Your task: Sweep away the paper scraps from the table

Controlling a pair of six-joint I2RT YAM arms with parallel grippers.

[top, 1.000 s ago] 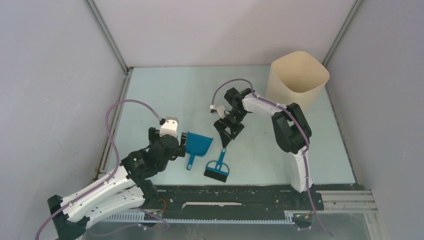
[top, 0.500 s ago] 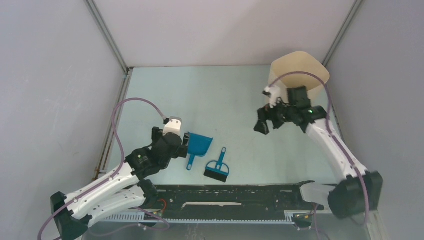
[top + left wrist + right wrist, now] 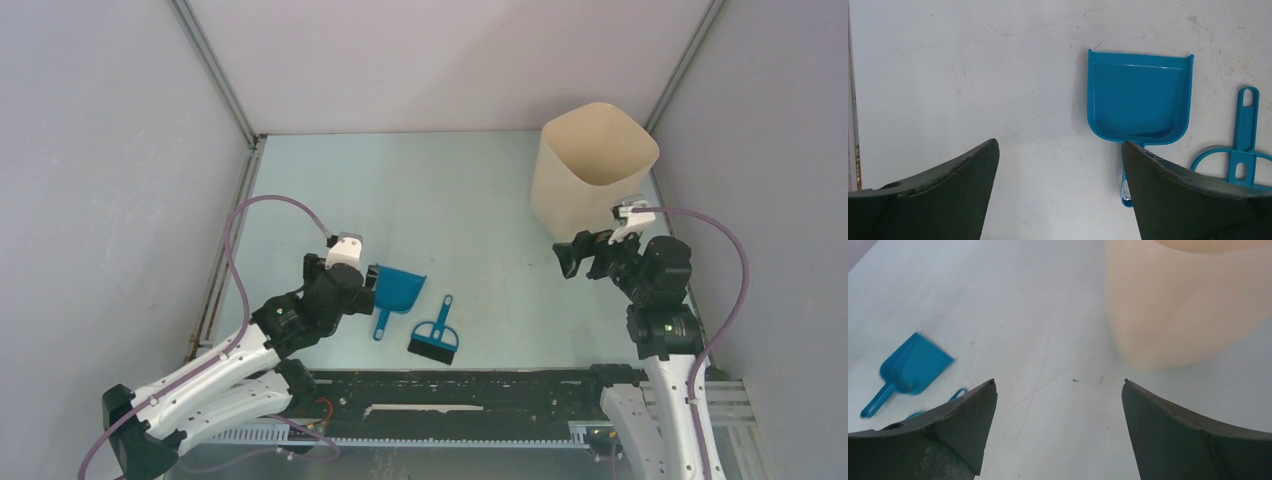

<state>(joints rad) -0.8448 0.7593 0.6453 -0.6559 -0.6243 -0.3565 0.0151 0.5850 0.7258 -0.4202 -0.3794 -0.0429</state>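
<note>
1. The left claw (image 3: 1059,144) has its jaws wide apart with nothing between them. Its wrist cam just shows bare bench (image 3: 450,190) in the gap.
2. That claw sits right next to the blue dustpan (image 3: 398,290) on the dustpan's left side, pointing down and toward the far side of the bench. From the top view I honestly can't tell if it's touching.
3. The dustpan lies flat on the bench, roughly mid-left. In the left wrist view its open mouth faces away from the arm and its handle comes back toward it.
4. A small blue hand brush (image 3: 435,340) lies just to the right of the dustpan with a little gap between them. Its bristles are at the near end and its handle points away.
5. The right claw (image 3: 1059,381) is spread open too, gripping nothing. It's on the right side of the bench, near the base of the tall beige bin (image 3: 590,170), and aimed leftward.
6. The bin stands upright in the far right corner.
7. As for the paper scraps, I can't make any out for sure. The right wrist cam shows a couple of tiny dark specks (image 3: 1075,380) on the bench near the foot of the bin, but they're way too small to call.
</note>
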